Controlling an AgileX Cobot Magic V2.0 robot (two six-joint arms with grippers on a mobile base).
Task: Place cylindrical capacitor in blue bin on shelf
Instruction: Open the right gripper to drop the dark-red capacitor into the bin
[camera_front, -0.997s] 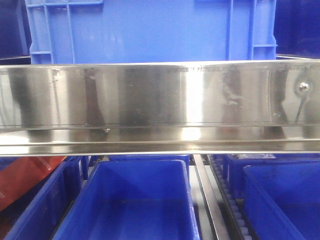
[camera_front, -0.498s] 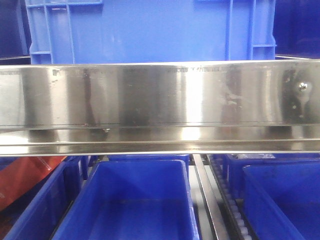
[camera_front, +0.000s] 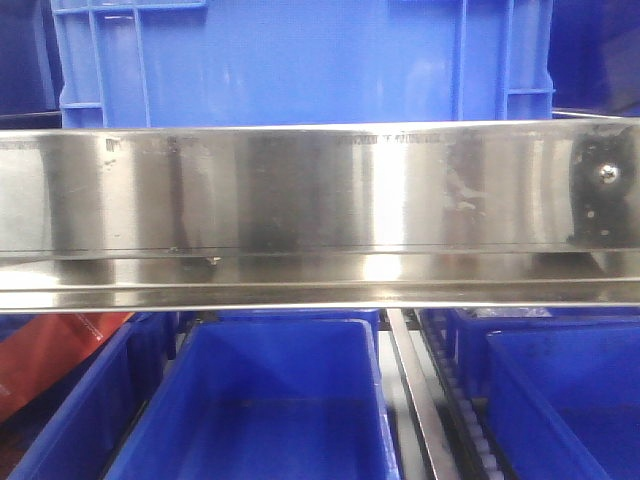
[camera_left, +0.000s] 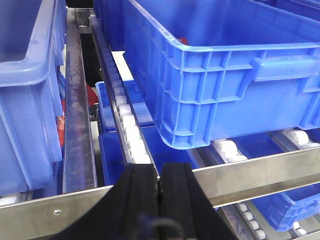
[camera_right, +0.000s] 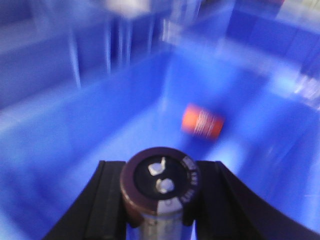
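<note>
The cylindrical capacitor (camera_right: 160, 186) is a dark brown cylinder with two metal terminals on its end. My right gripper (camera_right: 160, 175) is shut on it, one black finger on each side. It hangs over the inside of a blue bin (camera_right: 90, 125), in a blurred view. In the front view the shelf (camera_front: 300, 190) shows as a shiny steel rail, with a large blue bin (camera_front: 300, 60) above it. My left gripper (camera_left: 159, 181) is shut on nothing, low in front of a steel crossbar (camera_left: 260, 172).
An orange object (camera_right: 202, 121) lies on the bin floor beyond the capacitor. More blue bins (camera_front: 280, 400) sit below the rail. A large blue crate (camera_left: 225, 75) rests on white roller tracks (camera_left: 131, 135), with another bin (camera_left: 25, 90) at the left.
A dark reflection has grown at the right end of the steel rail in the front view. Nothing else there has moved.
</note>
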